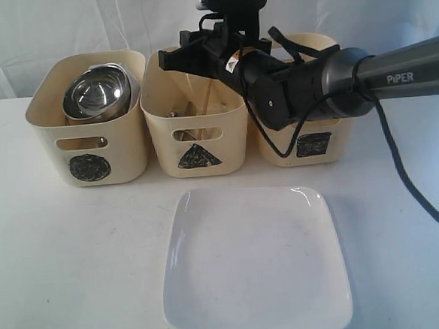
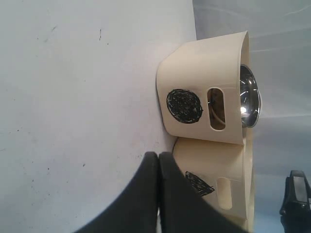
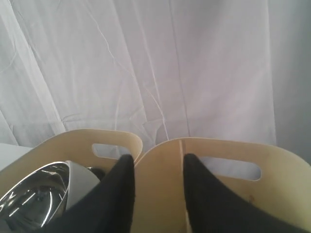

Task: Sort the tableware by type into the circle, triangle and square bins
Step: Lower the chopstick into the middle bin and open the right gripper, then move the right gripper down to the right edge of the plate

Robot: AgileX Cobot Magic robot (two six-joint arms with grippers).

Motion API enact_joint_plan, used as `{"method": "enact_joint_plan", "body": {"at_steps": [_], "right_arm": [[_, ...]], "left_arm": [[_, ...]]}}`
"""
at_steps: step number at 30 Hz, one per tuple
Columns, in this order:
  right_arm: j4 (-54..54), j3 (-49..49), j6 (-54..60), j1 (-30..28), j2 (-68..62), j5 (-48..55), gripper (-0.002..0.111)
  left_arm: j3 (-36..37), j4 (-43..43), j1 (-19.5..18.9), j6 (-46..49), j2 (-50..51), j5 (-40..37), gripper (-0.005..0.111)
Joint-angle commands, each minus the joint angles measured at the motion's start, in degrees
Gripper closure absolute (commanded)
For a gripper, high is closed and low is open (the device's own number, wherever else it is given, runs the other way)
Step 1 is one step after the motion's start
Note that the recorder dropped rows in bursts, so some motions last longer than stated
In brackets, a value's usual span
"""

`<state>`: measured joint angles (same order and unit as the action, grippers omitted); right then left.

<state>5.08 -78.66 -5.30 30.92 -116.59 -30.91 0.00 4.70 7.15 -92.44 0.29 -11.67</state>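
Note:
Three cream bins stand in a row at the back: circle bin (image 1: 88, 136), triangle bin (image 1: 195, 136) and square bin (image 1: 308, 145). A steel bowl (image 1: 96, 90) lies tilted in the circle bin, also seen in the right wrist view (image 3: 34, 194). The large white square plate (image 1: 256, 263) lies on the table in front of the bins. My right gripper (image 1: 173, 58) hangs over the triangle bin, open, with a thin wooden stick between its fingers (image 3: 158, 162). Thin wooden sticks (image 1: 209, 97) show inside that bin. My left gripper (image 2: 159, 154) is shut and empty, low over the table.
White cloth hangs behind the bins. The right arm's black cable (image 1: 425, 195) trails over the table at the right. The circle bin (image 2: 204, 73) and its steel bowl (image 2: 250, 102) stand beside the left gripper's line of sight.

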Motion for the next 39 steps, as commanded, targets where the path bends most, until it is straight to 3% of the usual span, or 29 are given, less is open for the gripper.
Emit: {"method": "enact_joint_plan", "body": {"at_steps": [1, 7, 16, 22, 27, 35, 39], "right_arm": [[-0.81, -0.21, 0.62, -0.11, -0.1, 0.0, 0.07], [-0.81, -0.08, 0.62, -0.11, 2.9, 3.18, 0.07], [-0.81, -0.08, 9.16, -0.11, 16.35, 31.66, 0.071], [-0.81, 1.75, 10.61, -0.11, 25.45, 49.45, 0.087], [1.55, 7.68, 10.39, 0.01, 34.09, 56.4, 0.088], [4.28, 21.23, 6.34, 0.01, 49.24, 61.54, 0.104], [5.71, 26.79, 5.3, 0.01, 57.06, 65.51, 0.105]], "left_arm": [[0.0, 0.46, -0.11, 0.16, -0.29, 0.01, 0.107], [0.0, 0.46, -0.11, 0.16, -0.29, 0.01, 0.107], [0.0, 0.46, -0.11, 0.16, -0.29, 0.01, 0.107], [0.0, 0.46, -0.11, 0.16, -0.29, 0.01, 0.107], [0.0, 0.46, -0.11, 0.16, -0.29, 0.01, 0.107], [0.0, 0.44, -0.11, 0.16, -0.29, -0.11, 0.107], [0.0, 0.44, -0.11, 0.16, -0.29, -0.22, 0.107]]}}
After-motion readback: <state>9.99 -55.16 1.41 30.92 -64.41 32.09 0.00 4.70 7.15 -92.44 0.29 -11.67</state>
